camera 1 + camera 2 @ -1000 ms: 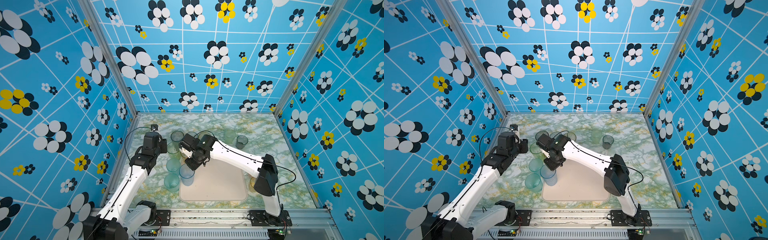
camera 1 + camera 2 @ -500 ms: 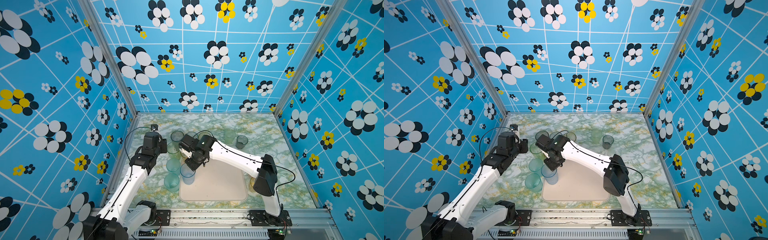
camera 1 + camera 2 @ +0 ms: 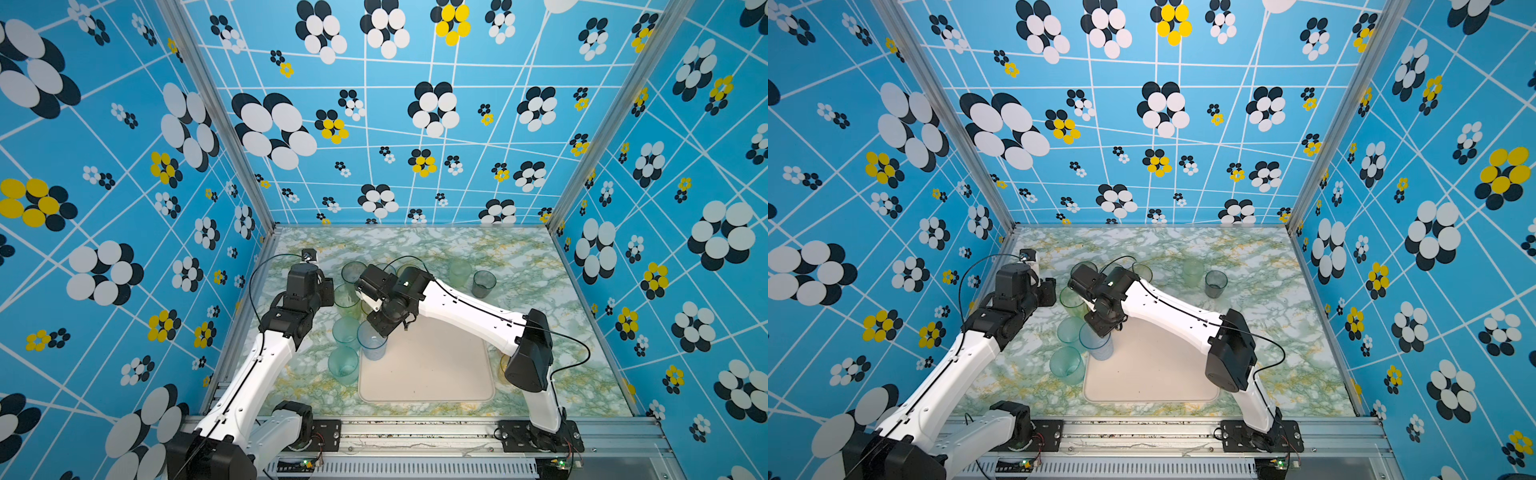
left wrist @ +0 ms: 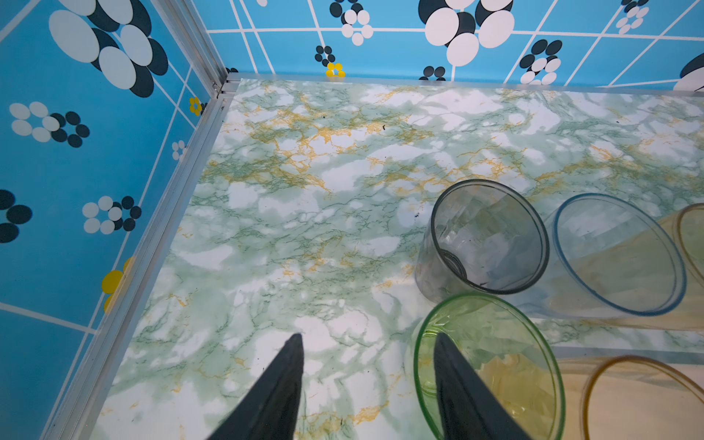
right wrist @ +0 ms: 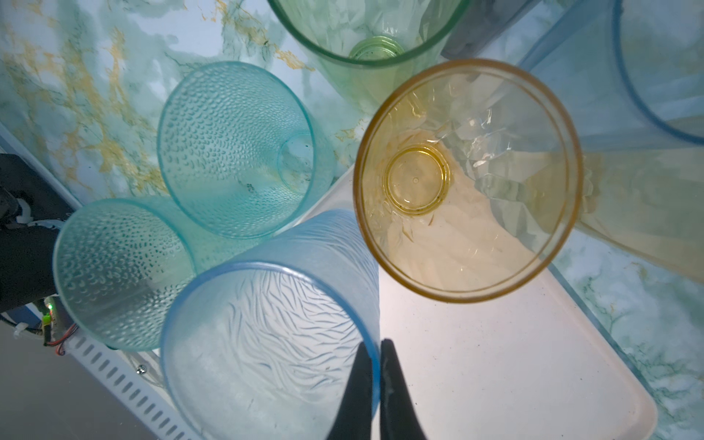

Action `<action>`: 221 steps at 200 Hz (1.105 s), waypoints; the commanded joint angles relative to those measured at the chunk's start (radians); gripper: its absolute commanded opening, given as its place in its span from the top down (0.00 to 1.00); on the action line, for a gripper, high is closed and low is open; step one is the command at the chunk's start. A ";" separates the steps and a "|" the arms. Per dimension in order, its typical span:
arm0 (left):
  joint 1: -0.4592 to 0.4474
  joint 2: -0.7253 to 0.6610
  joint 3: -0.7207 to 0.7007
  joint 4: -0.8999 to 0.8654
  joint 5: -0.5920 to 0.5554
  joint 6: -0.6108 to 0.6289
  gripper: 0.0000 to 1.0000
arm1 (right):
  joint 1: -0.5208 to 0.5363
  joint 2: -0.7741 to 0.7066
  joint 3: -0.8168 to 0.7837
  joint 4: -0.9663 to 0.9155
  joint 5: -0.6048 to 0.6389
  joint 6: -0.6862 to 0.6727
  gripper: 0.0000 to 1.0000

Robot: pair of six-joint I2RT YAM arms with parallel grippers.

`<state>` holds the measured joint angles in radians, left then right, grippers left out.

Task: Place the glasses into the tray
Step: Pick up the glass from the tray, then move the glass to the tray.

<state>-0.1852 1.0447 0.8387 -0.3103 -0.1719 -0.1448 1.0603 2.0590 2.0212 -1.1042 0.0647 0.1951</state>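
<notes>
At lower centre of the right wrist view, the right tool [image 5: 377,343] has just pinched the rim of the blue glass [image 5: 266,324] at the corner of the tray [image 5: 495,362], probably ready for lifting. The left tool [image 4: 367,336] stands part open near a green glass [image 4: 495,343].

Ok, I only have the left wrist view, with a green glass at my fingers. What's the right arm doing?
Observer: The right fingers are shut on the rim of the frosted blue glass, pinching its wall from both sides.
Operator: Where does that glass stand?
Observer: At a corner of the tray in both top views. I cannot tell if its base is fully inside the rim.
Operator: Anything crowding that corner?
Observer: Yes, two more on the table just outside the tray: the farther teal glass and the nearer teal glass.
</notes>
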 commanded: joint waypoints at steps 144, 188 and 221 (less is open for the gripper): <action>0.003 0.001 -0.012 0.001 0.007 0.013 0.44 | 0.002 0.026 -0.011 -0.009 -0.006 0.000 0.90; 0.004 0.001 -0.010 -0.002 0.005 0.013 0.43 | -0.005 0.023 -0.037 0.008 -0.021 0.007 0.85; 0.004 0.002 -0.007 -0.003 0.006 0.013 0.43 | -0.009 0.014 -0.054 0.019 -0.026 0.012 0.82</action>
<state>-0.1852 1.0451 0.8387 -0.3107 -0.1719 -0.1452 1.0573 2.0663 1.9877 -1.0973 0.0608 0.1986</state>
